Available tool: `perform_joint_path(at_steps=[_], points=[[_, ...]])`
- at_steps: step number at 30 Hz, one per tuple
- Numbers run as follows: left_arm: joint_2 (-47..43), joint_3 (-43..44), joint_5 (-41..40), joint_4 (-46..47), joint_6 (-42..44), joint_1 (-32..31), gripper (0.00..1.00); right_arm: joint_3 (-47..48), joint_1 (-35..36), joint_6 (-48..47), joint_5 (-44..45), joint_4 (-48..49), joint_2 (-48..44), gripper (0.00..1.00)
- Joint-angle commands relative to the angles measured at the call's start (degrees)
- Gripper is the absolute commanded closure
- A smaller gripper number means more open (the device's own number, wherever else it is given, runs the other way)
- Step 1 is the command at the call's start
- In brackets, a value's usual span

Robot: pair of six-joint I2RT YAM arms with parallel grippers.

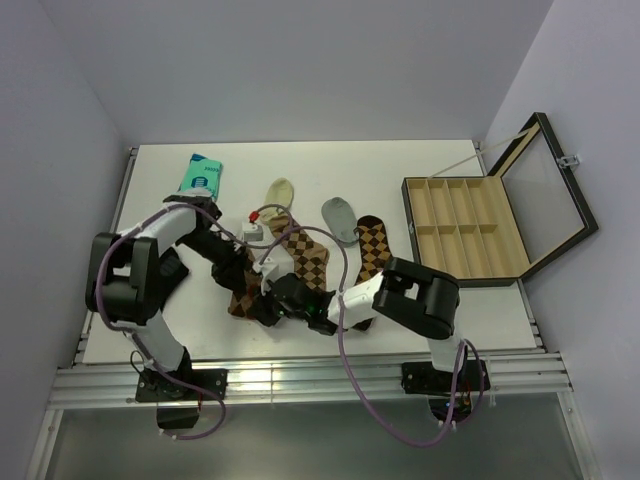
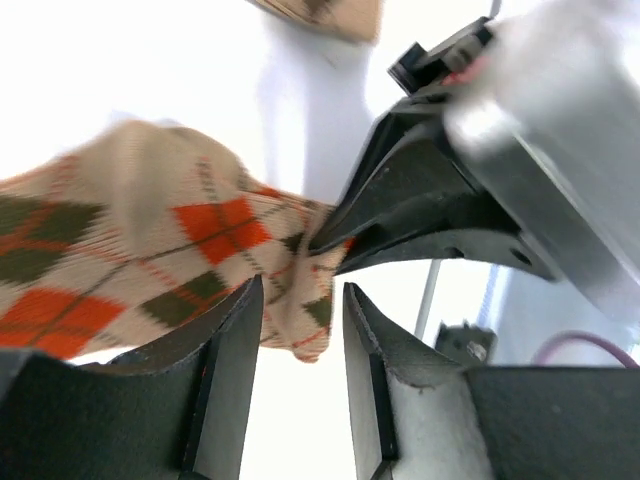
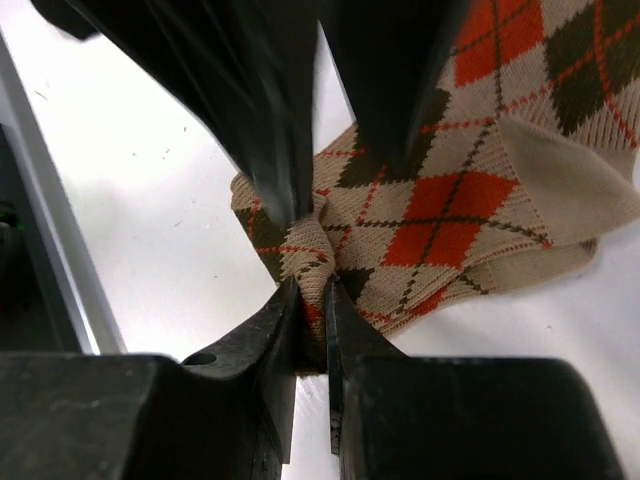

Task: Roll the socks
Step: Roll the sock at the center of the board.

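The sock with red-orange diamonds [image 3: 450,215] lies bunched on the white table, its cuff end folded over. My right gripper [image 3: 312,300] is shut on a pinched fold at its near edge. My left gripper [image 2: 303,310] stands open astride the same fold, whose tip hangs between the fingers [image 2: 232,345] without being clamped; the right gripper's fingertips [image 2: 335,235] meet the cloth just above. In the top view both grippers, left [image 1: 248,283] and right [image 1: 278,300], crowd over this sock [image 1: 238,304]. The tan sock with dark brown diamonds [image 1: 300,255] and the dark brown sock [image 1: 372,245] lie flat behind.
An open wooden box [image 1: 465,230] with several compartments stands at the right, its glass lid [image 1: 548,185] raised. A teal packet [image 1: 200,175] lies at the back left. A grey sock toe [image 1: 340,218] lies between the flat socks.
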Motion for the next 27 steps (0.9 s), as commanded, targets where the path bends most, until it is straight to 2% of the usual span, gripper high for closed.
perform_joint_path(at_steps=[1,6,9,14,17,21,27], points=[[-5.57,-2.18,1.71,7.63,-4.45,1.95,0.57,-1.75,-2.81,5.76,-3.36,-2.18,1.28,0.97],[-15.67,-5.88,0.22,16.51,-9.55,5.38,0.56,0.18,-7.11,10.16,-11.53,-6.84,0.49,0.98],[-22.44,-10.17,-2.85,23.45,-11.75,6.35,0.54,4.74,-9.40,13.32,-17.14,-17.35,1.10,0.98],[-32.36,-16.77,-8.29,32.67,-9.91,5.57,0.50,14.74,-14.85,15.88,-27.61,-30.29,4.70,0.96],[-36.58,-23.43,-13.99,38.02,-8.24,1.97,0.48,21.52,-16.08,16.58,-33.22,-40.82,7.69,0.96],[-42.48,-31.60,-19.73,46.12,-6.48,-4.52,0.45,26.46,-17.84,18.33,-36.14,-45.94,10.59,0.97],[-47.15,-40.06,-24.92,56.05,-3.85,-10.60,0.39,27.17,-20.21,22.64,-40.54,-46.31,11.91,0.98]])
